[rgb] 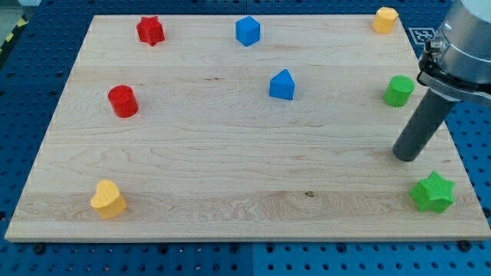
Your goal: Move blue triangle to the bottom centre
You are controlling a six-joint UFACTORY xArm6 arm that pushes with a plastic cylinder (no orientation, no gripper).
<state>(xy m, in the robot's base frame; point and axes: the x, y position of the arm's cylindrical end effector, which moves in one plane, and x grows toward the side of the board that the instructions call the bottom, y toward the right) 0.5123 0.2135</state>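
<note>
The blue triangle [282, 85] lies on the wooden board [230, 176], a little right of centre and in its upper half. My tip [406, 156] touches the board near the right edge, well to the right of the blue triangle and lower. It stands between the green cylinder [398, 90] above it and the green star [433, 192] below it, touching neither.
A blue cube [248, 31] sits at the top centre. A red star [150, 31] is at the top left, a red cylinder [123, 101] at the left, a yellow heart-like block [107, 199] at the bottom left, a yellow hexagon [384, 20] at the top right.
</note>
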